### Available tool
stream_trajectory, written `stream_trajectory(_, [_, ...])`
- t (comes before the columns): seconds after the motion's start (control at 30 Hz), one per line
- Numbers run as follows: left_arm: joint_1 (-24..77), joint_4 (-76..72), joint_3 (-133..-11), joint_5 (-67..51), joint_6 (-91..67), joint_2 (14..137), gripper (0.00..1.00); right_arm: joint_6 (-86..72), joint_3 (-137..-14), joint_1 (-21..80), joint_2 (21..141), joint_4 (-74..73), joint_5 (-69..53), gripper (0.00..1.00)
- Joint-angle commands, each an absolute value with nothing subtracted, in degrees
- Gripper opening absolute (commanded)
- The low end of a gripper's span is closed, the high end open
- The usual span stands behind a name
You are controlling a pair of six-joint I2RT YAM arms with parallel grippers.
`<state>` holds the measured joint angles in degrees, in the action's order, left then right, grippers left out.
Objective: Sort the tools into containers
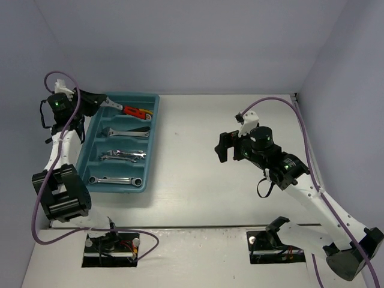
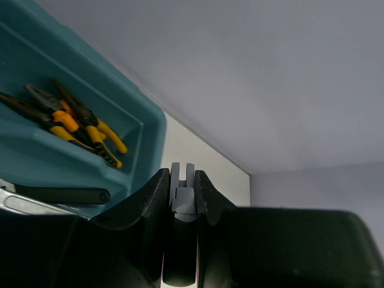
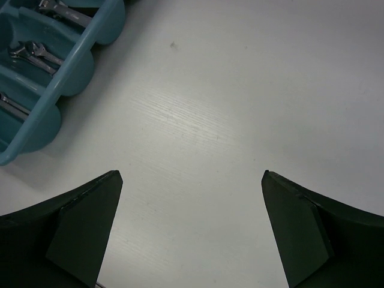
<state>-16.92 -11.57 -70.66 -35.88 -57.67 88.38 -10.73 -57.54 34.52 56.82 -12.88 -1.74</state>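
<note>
The teal-blue tray lies at the left, its four long compartments running left to right. The far one holds yellow-and-black pliers, also in the left wrist view. The other three hold silver wrenches. My left gripper hovers over the tray's far left corner, shut on a grey metal tool that sticks out toward the pliers. My right gripper is open and empty over bare table right of the tray; its fingertips stand wide apart.
Grey walls close the table at the back and both sides. Two cutouts with wiring sit at the near edge by the arm bases. Purple cables loop off both arms. A black-handled wrench lies in the second compartment.
</note>
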Motion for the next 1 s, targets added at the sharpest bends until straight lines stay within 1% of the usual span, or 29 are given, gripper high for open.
stream_trajectory(0.0, [-18.0,-17.9,-77.5,-39.9,-59.4,89.4,0.0,-11.8,-56.6,34.3,56.0,-10.8,-2.0,1.0])
stream_trajectory(0.2, [-18.9,-17.9,-80.1,-40.7,-58.6,97.7,0.0,-11.4,-55.4,34.3,56.0,-10.8,-2.2,1.0])
stream_trajectory(0.67, [-18.9,-17.9,-79.3,-42.6,-55.0,107.2,0.01,-10.3,-56.0,34.0,58.4,-10.9,-2.1,1.0])
stream_trajectory(0.7, [-19.0,-17.9,-79.2,-42.8,-54.7,107.7,0.03,-10.2,-56.1,34.0,58.7,-10.9,-2.1,1.0])
stream_trajectory(0.77, [-19.1,-17.9,-78.9,-43.1,-54.1,108.7,0.16,-10.1,-56.1,33.9,59.1,-10.9,-2.2,1.0])
stream_trajectory(0.8, [-19.0,-17.9,-78.3,-42.8,-53.5,108.8,0.26,-10.1,-56.1,33.9,59.2,-10.9,-2.2,1.0])
stream_trajectory(0.87, [-19.0,-17.1,-77.6,-41.7,-52.2,108.5,0.39,-10.1,-56.0,33.9,59.4,-10.9,-2.3,1.0])
stream_trajectory(0.9, [-19.0,-16.7,-77.3,-41.3,-51.7,108.2,0.43,-10.1,-56.0,33.9,59.4,-10.9,-2.3,1.0])
stream_trajectory(0.97, [-19.0,-15.2,-77.2,-40.4,-50.3,108.0,0.46,-10.1,-55.9,33.9,59.5,-10.9,-2.3,1.0])
